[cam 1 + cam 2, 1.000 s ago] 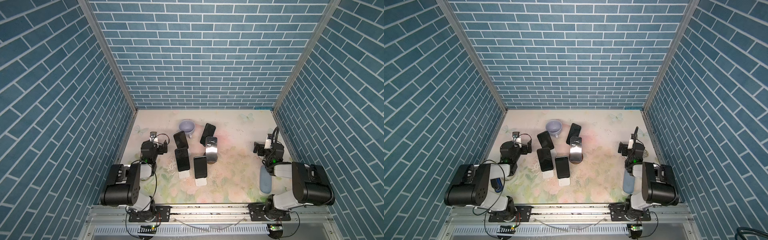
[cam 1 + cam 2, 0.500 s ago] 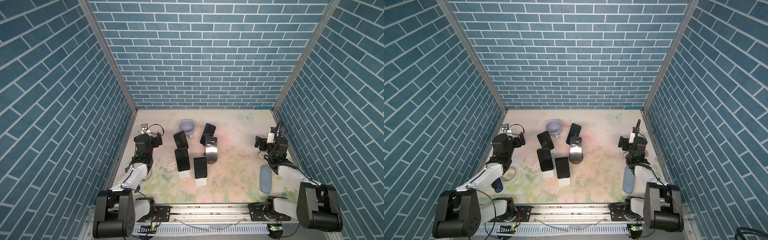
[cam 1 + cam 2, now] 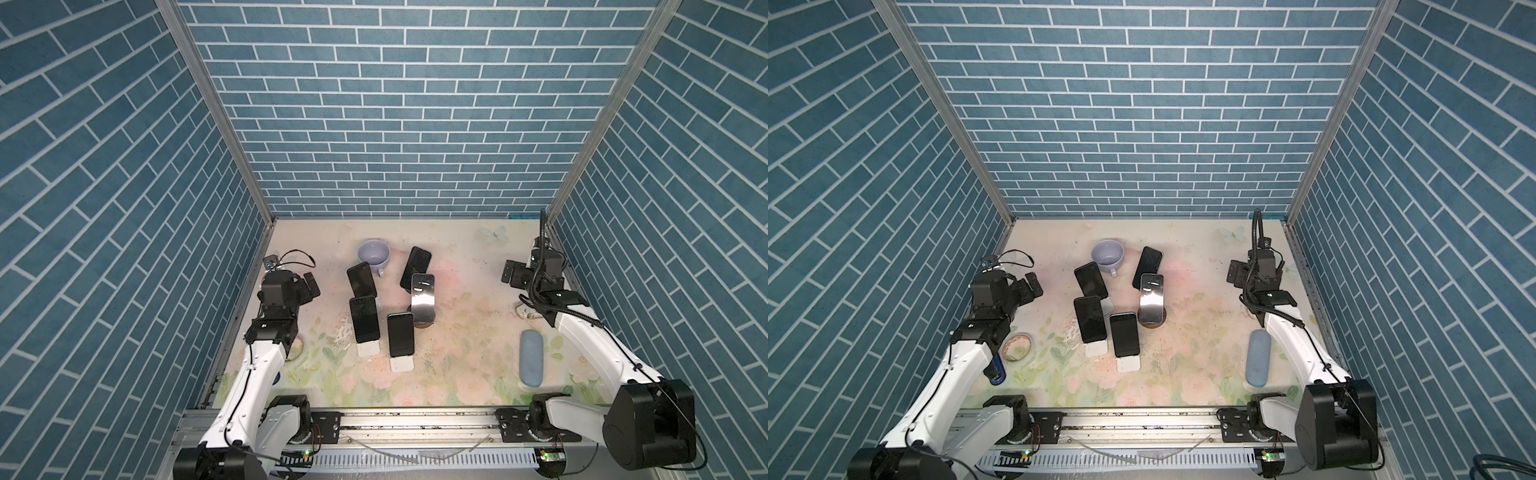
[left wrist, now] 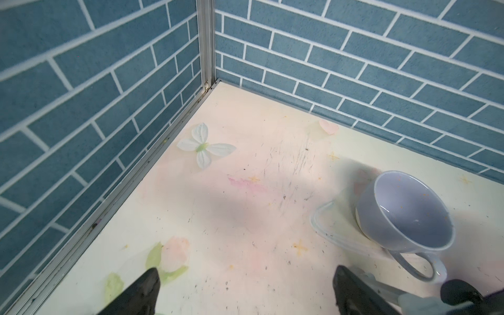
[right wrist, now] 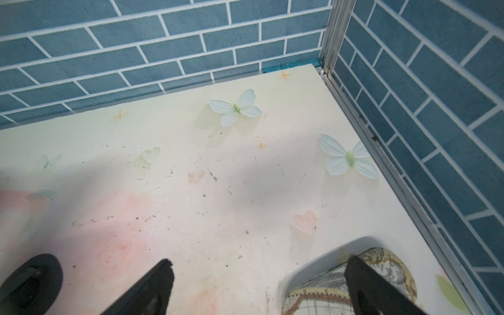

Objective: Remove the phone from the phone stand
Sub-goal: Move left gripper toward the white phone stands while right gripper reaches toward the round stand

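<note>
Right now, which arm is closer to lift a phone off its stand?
Left, probably. The left fingers, open, hang close to the nearest phone, with only bare table between. The right fingers, open too, sit farther off, across a wider stretch of table.

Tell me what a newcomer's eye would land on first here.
The huddle of propped phones at mid-table, one mirror-bright phone among the dark ones. A lavender cup sits just behind; the left hand and right hand flank them, both open.
</note>
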Controlling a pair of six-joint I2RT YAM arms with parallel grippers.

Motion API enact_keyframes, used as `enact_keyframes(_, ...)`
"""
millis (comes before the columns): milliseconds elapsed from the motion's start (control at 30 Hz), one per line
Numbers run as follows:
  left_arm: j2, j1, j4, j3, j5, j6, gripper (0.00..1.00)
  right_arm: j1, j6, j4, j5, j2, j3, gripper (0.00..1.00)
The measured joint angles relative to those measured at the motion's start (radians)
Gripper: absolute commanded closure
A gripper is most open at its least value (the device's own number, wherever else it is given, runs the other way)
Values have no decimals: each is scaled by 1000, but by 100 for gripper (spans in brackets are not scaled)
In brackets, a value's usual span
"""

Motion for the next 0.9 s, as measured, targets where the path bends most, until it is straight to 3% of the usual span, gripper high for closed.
enact_keyframes(333, -66, -69, -170, 86, 41, -21, 0, 132, 121, -244, 27, 72, 150, 1)
enact_keyframes(667, -18, -296, -257, 182, -15, -9, 0, 308, 195, -328, 14, 159, 269, 1)
enact_keyframes(900, -3, -369, -274, 206, -56, -6, 0, 463, 256, -343, 28, 235, 330, 1)
